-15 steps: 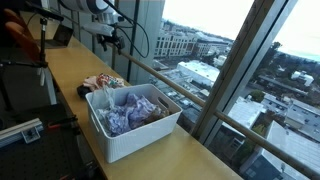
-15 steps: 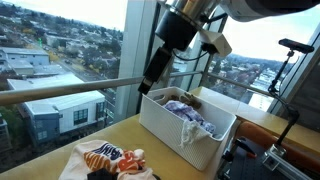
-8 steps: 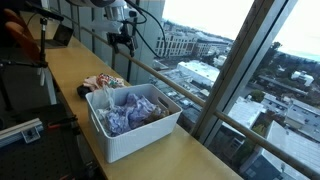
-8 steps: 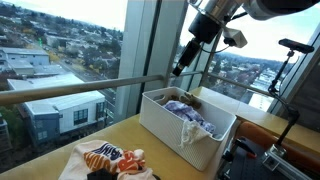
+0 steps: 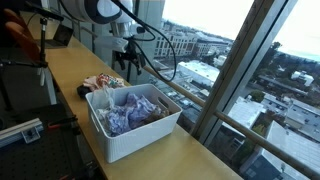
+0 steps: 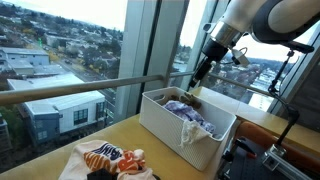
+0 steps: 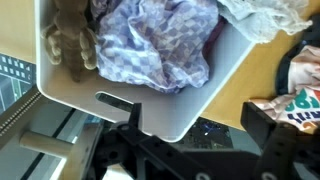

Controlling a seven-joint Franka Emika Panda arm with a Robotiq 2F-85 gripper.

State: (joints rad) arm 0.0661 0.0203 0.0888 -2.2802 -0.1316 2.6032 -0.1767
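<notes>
One long wooden surface [image 5: 185, 158] [image 6: 150, 150] [image 7: 15, 30] is running along the window [image 5: 250, 60], and it is carrying a bin, garments and a laptop. Nearly its whole depth is being taken up by a white bin [image 5: 125, 148] [image 6: 165, 125] [image 7: 150, 110], which is sitting with one short wall close to the surface's window edge, probably so that loose laundry is kept together and cannot slide off. Inside the bin, a lavender cloth [image 5: 125, 110] [image 6: 190, 115] [image 7: 160, 45] is lying crumpled and heaped almost to the rim, dropped rather than folded. A white crinkled fabric [image 7: 265, 20] is spilling over one corner of it. Just beside the bin's long side, towards the end of the surface, a pile of garments [image 5: 100, 82] [image 6: 105, 158] [image 7: 295, 100] is lying loose, apart from the sorted heap. In another corner of the bin a brown furry piece [image 7: 70, 45] is resting against the wall. The claw [image 5: 127, 62] [image 6: 197, 75] [image 7: 195, 125] is hanging above the bin's window-side wall with its jaws spread wide, gripping nothing and touching nothing. In the wrist view its two dark fingers [image 7: 265, 125] are framing that wall from above. The topmost garment of the pile is showing large orange, white and teal printed shapes that may be lettering, but they are too cropped and blurred to read. No brand or label is showing on the bin.
</notes>
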